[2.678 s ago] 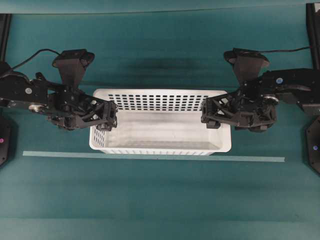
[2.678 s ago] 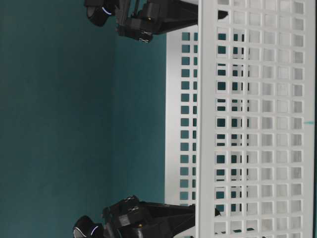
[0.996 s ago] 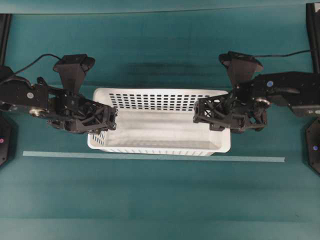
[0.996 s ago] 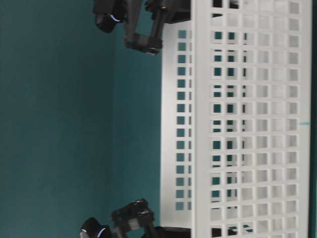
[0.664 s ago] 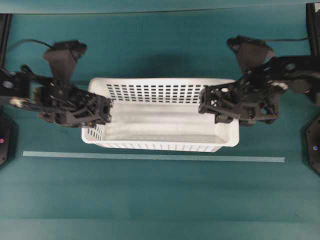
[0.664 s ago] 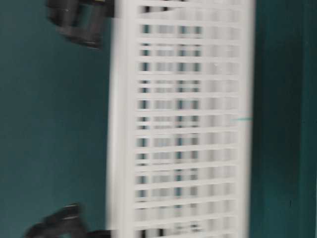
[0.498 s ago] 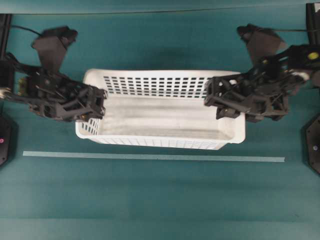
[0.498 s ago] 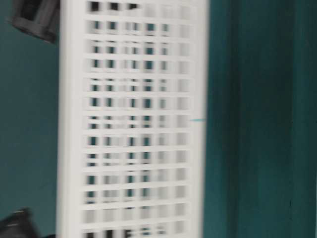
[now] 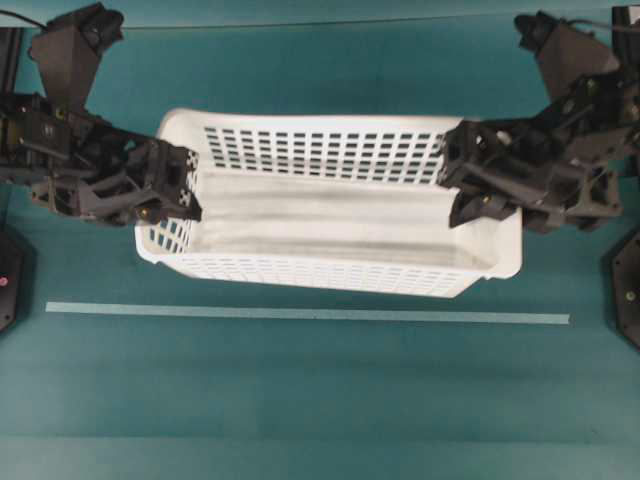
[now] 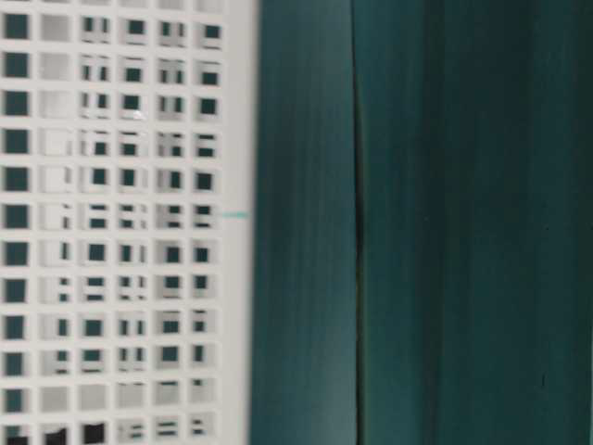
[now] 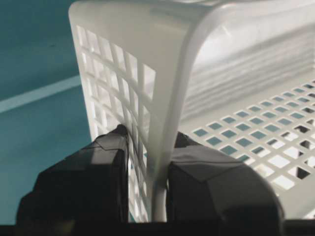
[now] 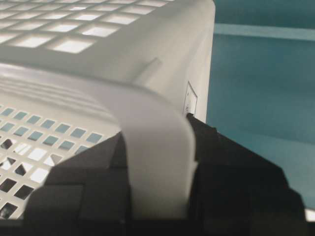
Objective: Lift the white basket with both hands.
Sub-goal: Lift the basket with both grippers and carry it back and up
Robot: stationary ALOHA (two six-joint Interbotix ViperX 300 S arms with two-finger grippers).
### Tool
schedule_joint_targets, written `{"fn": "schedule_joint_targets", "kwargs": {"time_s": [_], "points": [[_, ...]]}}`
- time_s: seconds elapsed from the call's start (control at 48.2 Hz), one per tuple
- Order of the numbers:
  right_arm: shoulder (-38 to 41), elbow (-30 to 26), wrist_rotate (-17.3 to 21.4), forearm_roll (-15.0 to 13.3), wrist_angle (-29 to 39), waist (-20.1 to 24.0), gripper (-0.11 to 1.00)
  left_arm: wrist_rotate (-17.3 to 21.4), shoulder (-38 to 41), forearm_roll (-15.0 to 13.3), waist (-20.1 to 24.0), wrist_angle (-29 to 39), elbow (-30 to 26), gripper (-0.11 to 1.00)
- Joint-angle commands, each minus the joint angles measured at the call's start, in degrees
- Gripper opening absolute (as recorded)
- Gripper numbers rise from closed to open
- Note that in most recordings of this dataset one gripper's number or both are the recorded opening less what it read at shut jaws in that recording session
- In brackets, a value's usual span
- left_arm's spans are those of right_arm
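Step in hand: raising the white basket (image 9: 330, 205) off the table (image 9: 320, 390); I'd say both arms should rise evenly so it stays level.
Left gripper (image 9: 178, 190): jaws pinching the basket's end wall, one finger (image 11: 83, 182) outside, the other inside.
Right gripper (image 9: 465, 180): jaws clamped across the opposite end's rim, which runs between them.
Basket: spans between the two grippers, seemingly airborne, above the tape line (image 9: 300, 314).
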Motion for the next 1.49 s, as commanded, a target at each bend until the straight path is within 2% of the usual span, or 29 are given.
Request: {"fn": "schedule_joint_targets", "kwargs": {"time_s": [0.0, 0.353, 0.477, 0.623, 0.934, 1.08, 1.225, 1.474], "points": [[0.2, -1.8, -1.1, 0.2, 4.8, -0.5, 0.2, 0.4, -0.5, 0.4, 0.5, 2.1, -2.6, 0.09], [7.2, -11.4, -4.2, 0.1, 14.1, -0.9, 0.2, 0.5, 2.2, 0.4, -0.3, 7.6, -8.6, 0.09], [8.4, -15.0, -4.6, -1.1, 19.2, -1.1, 0.2, 0.5, 2.6, 0.4, -0.6, 12.2, -11.9, 0.09], [9.5, -19.6, -4.5, -2.7, 22.4, -1.1, 0.2, 0.5, 3.3, 0.4, -0.5, 14.5, -15.1, 0.09], [11.8, -25.7, -5.1, -2.8, 28.7, -0.5, 0.2, 1.1, 5.5, 0.4, -1.0, 18.9, -23.1, 0.09], [12.1, -29.0, -5.5, -6.2, 30.4, -0.1, 0.2, 2.5, 7.4, 0.4, -0.6, 22.2, -26.6, 0.09], [13.0, -33.3, -5.5, -7.1, 33.5, 0.3, 0.2, 4.4, 9.1, 0.4, -0.8, 25.8, -31.4, 0.09], [15.6, -40.4, -6.5, -10.0, 38.8, 1.6, 0.2, 4.8, 11.3, 0.4, -0.1, 29.5, -36.6, 0.09]]}}
